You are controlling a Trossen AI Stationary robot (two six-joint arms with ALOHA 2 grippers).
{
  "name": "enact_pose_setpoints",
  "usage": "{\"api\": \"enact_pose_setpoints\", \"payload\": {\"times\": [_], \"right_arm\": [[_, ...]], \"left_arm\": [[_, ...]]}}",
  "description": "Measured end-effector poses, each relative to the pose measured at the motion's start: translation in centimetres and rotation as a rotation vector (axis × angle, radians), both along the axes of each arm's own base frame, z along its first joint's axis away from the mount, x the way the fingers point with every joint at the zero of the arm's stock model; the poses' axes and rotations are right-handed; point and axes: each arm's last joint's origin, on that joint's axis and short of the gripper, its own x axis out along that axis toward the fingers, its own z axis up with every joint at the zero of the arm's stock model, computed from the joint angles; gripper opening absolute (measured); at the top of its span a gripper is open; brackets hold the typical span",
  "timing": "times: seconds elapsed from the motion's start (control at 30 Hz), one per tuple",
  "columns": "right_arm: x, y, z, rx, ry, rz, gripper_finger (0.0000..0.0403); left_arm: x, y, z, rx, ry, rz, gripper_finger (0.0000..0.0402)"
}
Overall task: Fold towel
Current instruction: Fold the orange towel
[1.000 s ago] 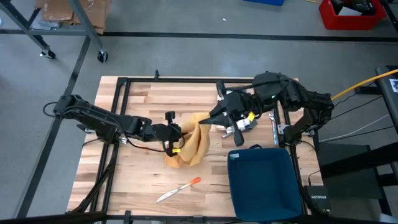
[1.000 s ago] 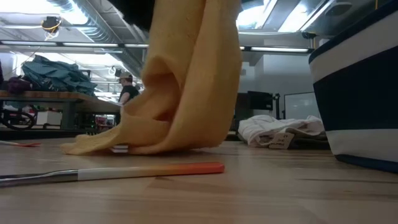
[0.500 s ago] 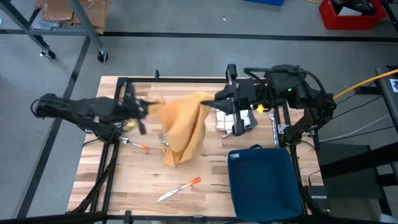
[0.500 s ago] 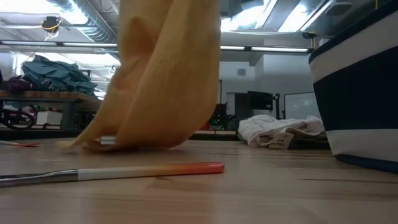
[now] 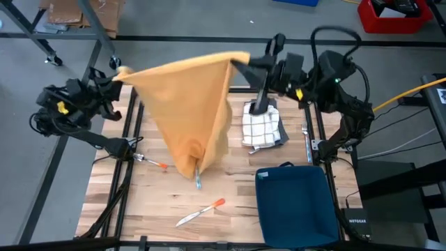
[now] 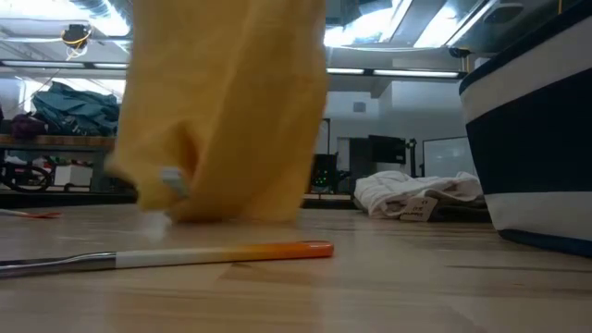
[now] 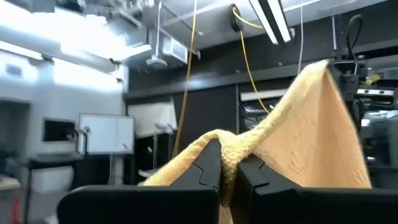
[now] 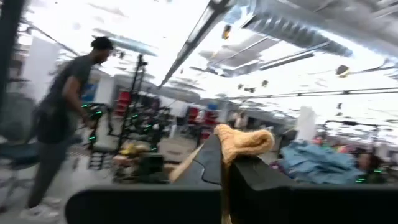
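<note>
We held the yellow towel (image 5: 191,104) high above the table (image 5: 153,209), stretched between the two arms. The left gripper (image 5: 115,73) was pinching one top corner and the right gripper (image 5: 237,63) the other. The cloth looked soft and light; it sagged to a point whose tip hung just above the wood. We judged the corners the best places to hold it. A small tag (image 6: 171,180) hung on it, but we could read no writing.

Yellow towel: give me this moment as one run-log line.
stage: lifted, unfolded | yellow cloth towel: hanging between grippers, lower end near table | left gripper: shut on corner | right gripper: shut on corner
</note>
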Motion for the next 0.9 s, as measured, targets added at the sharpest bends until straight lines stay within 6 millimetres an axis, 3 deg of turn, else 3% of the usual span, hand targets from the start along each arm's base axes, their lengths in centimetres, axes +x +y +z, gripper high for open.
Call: {"api": "enact_pose_setpoints", "payload": {"times": [0.27,0.7,0.9], "right_arm": [[-0.1,-3.8,0.4,0.005,-0.063,-0.12,0.0003],[-0.3,-5.8,0.9,-0.059,-0.133,-0.144,0.0003],[-0.1,-8.2,0.7,-0.073,-0.137,-0.218,0.0003]], "left_arm": [[0.0,0.0,1.0,0.078,-0.052,0.088,0.0],[-1.5,0.4,2.3,0.107,-0.204,0.182,0.0],[-2.4,0.6,3.1,0.155,-0.21,0.254,0.0]]}}
